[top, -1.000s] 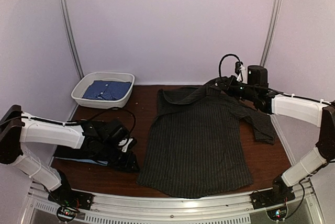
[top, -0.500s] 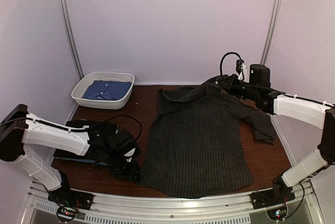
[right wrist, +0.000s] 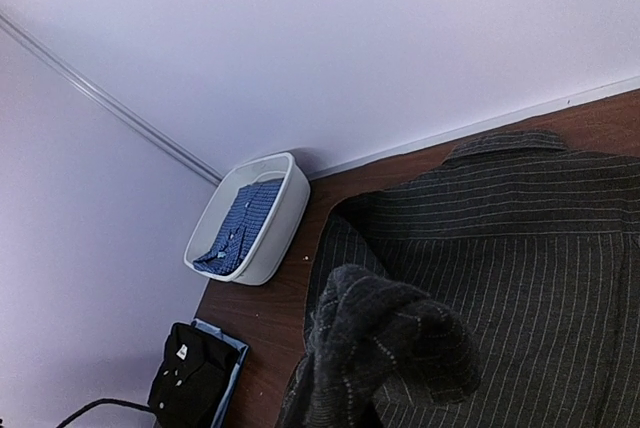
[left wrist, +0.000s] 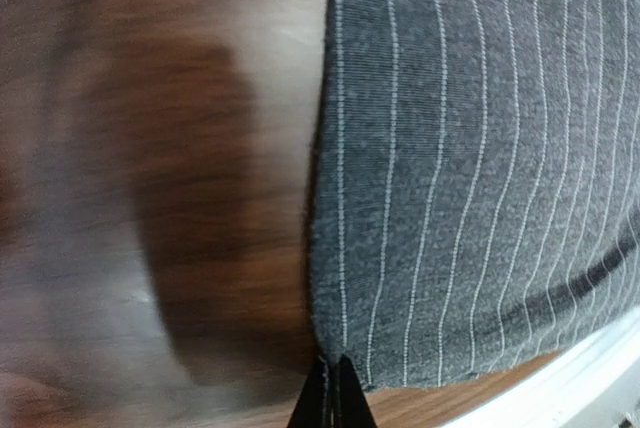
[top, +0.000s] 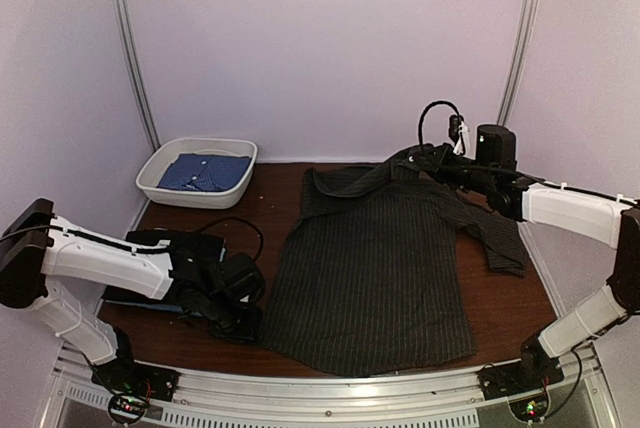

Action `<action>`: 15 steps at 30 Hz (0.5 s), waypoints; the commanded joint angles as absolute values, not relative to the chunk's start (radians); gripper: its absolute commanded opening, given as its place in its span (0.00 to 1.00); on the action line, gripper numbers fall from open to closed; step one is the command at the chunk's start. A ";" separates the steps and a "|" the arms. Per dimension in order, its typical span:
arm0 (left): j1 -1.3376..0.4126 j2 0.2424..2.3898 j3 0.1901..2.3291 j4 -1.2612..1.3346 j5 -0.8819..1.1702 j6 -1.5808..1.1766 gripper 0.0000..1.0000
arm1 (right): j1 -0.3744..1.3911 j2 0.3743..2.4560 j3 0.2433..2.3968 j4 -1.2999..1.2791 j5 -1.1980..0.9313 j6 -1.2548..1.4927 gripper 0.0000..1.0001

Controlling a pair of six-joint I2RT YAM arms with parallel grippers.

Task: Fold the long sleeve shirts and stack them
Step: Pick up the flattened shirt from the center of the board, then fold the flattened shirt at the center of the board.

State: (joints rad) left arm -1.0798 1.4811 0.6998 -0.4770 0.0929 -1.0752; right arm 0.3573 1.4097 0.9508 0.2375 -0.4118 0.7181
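In the top external view, the pinstripe shirt (top: 372, 268) lies spread on the table (top: 505, 298), collar to the far side. The left gripper (top: 243, 324) sits low at the near-left hem corner. The right gripper (top: 428, 159) holds a strip of the same shirt, prob. a sleeve, raised over the collar area. A blue shirt (top: 205, 171) rests in the white tub (top: 150, 181). Step in hand, by judgement: lengthwise fold of the left side toward centre. Procedure:
- Lift the corner just clear of the table
- Keep the edge taut against the far grip
- Carry both arms across at equal pace
- Lay the edge parallel w/ the stripes

In the left wrist view, the fingertips (left wrist: 320, 410) are pressed together on the very corner of the hem. Only a small bite of cloth appears caught, so slip is the main risk. Raise slowly & re-grip if the corner drops.

In the right wrist view, the fingers are hidden behind a bunched wad of striped cloth, and the jaws are closed on it. A black shirt (right wrist: 185, 373) lies folded on a light blue shirt (right wrist: 238, 346) at near left.

Changes vs. earlier frames:
- The left gripper went slightly lower at the hem corner
- Its jaws went from part-open to closed
- The hem corner is drawn slightly leftward
- The right arm and its raised cloth are approx. unchanged
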 commanded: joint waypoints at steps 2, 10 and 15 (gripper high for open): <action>-1.021 1.400 0.711 -0.638 -0.088 -1.105 0.00 | 0.396 1.410 0.965 0.290 -0.421 0.733 0.00; -0.976 1.340 0.733 -0.654 -0.031 -0.994 0.00 | 0.403 1.430 1.034 0.239 -0.359 0.685 0.00; -1.009 1.328 0.845 -0.649 0.015 -0.856 0.00 | 0.389 1.427 1.097 0.186 -0.318 0.644 0.00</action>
State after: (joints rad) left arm -0.9867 1.3521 0.7467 -0.6632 -0.0299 -0.9871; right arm 0.3996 1.4326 1.0271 0.2134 -0.3759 0.6952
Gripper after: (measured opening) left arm 0.010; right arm 0.016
